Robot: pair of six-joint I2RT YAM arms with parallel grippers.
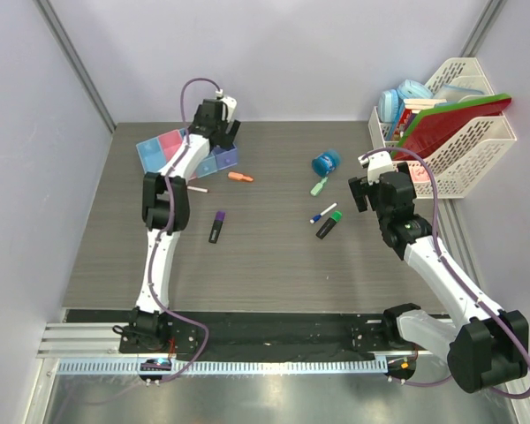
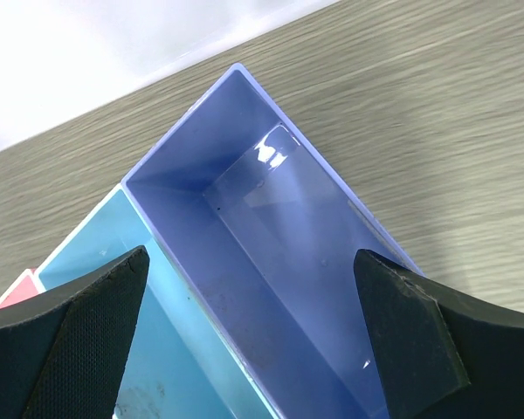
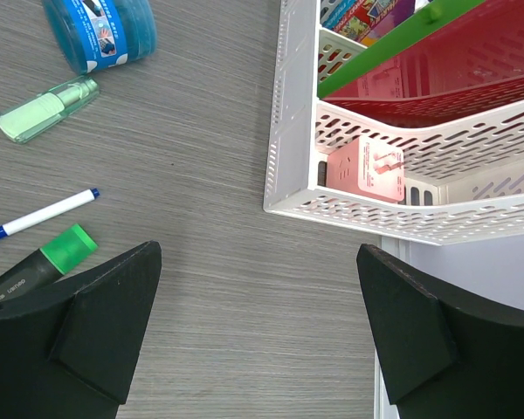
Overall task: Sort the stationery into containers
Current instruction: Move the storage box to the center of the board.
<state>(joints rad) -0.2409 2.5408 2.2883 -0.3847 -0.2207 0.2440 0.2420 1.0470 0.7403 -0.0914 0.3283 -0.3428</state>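
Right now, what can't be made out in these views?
- Top view: the left arm covers much of the containers; their contents are unreadable.
- Left wrist: pink bin is a sliver behind the left gripper finger, at the edge.
- Right wrist: green highlighter body hidden behind the right gripper finger; blue-capped pen cut by left edge.
- Right wrist: pink item behind file rack lattice, unidentifiable.

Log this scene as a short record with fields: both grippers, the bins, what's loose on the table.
left gripper: open, empty, above purple-blue bin
right gripper: open, empty, above table beside file rack
purple-blue bin: empty as far as visible
loose on table: purple highlighter, green highlighter, blue-capped pen, red-capped pen, orange bit, pale-green bit, blue roll
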